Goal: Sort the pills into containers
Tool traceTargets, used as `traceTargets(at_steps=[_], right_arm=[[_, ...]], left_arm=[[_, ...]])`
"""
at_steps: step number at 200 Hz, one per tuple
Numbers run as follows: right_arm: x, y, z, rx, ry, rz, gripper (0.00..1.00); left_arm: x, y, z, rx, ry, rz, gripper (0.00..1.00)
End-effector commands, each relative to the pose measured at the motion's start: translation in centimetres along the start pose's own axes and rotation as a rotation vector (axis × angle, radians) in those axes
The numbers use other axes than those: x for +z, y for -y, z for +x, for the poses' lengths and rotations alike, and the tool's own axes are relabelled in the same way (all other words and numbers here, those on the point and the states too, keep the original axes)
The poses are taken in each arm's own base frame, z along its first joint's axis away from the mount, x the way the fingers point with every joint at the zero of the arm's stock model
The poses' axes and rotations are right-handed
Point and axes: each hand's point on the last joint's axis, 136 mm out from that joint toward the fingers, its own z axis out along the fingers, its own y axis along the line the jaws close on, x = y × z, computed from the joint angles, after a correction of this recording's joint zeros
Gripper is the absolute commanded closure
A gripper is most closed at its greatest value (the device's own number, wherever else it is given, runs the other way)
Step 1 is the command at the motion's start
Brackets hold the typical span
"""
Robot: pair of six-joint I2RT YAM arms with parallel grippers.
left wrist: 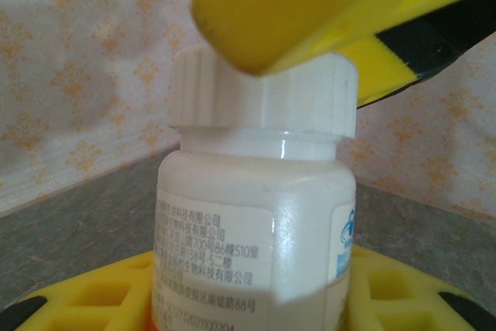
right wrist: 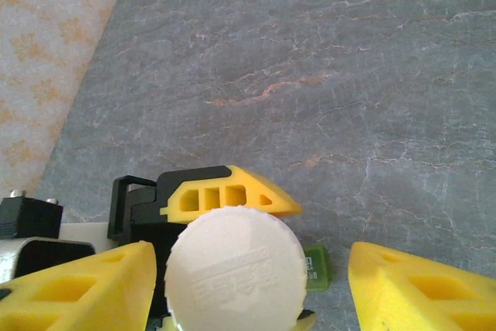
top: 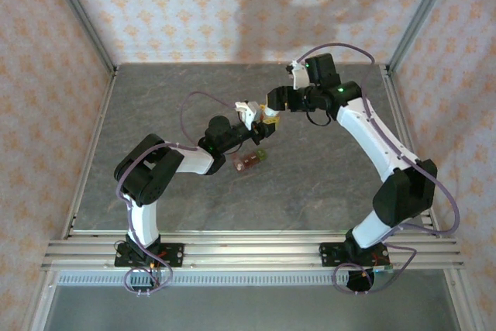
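Note:
My left gripper [top: 249, 125] is shut on a white pill bottle [left wrist: 256, 215] and holds it upright above the table; its yellow fingers [left wrist: 93, 296] flank the base. The ribbed white cap [right wrist: 236, 269] is on. Above the cap my right gripper [right wrist: 252, 263] stands open, one finger close on the cap's left and the other finger [right wrist: 422, 288] well apart on the right. One of its yellow fingers [left wrist: 310, 5] overlaps the cap's top edge. The containers [top: 248, 161], a brownish-red strip with a green end [right wrist: 316, 267], lie on the table below the bottle. The pills are hidden.
The grey marbled table [top: 325, 168] has patterned walls [top: 232, 5] behind and at both sides. An aluminium rail [top: 248, 249] runs along the near edge where both arm bases are bolted.

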Motion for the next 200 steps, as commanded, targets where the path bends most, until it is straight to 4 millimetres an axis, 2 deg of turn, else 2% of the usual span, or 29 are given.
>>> traceTargets(at_steps=[1, 55, 84, 111, 140, 183, 200], right_arm=[[-0.6, -0.8, -1.0, -0.016, 0.018, -0.015, 0.36], [0.3, -0.4, -0.9, 0.017, 0.004, -0.007, 0.53], [1.6, -0.2, 0.2, 0.079, -0.009, 0.036, 0.62], [2.9, 0.4, 1.8, 0.19, 0.009, 0.157, 0.62], [3.2, 1.0, 2.5, 0.34, 0.068, 0.276, 0.62], [2.2, 0.0, 0.7, 0.375, 0.153, 0.278, 0.59], [1.0, -0.5, -0.5, 0.354, 0.175, 0.283, 0.5]], left_arm=[[0.3, 0.7, -3.4, 0.027, 0.091, 0.035, 1.0], [0.3, 0.7, -3.4, 0.027, 0.089, 0.035, 1.0], [0.4, 0.6, -3.5, 0.027, 0.093, 0.032, 1.0], [0.5, 0.5, -3.6, 0.027, 0.097, 0.025, 1.0], [0.6, 0.4, -3.4, 0.027, 0.094, 0.023, 1.0], [0.5, 0.3, -3.2, 0.026, 0.089, 0.017, 1.0], [0.5, 0.3, -3.1, 0.028, 0.087, 0.015, 1.0]])
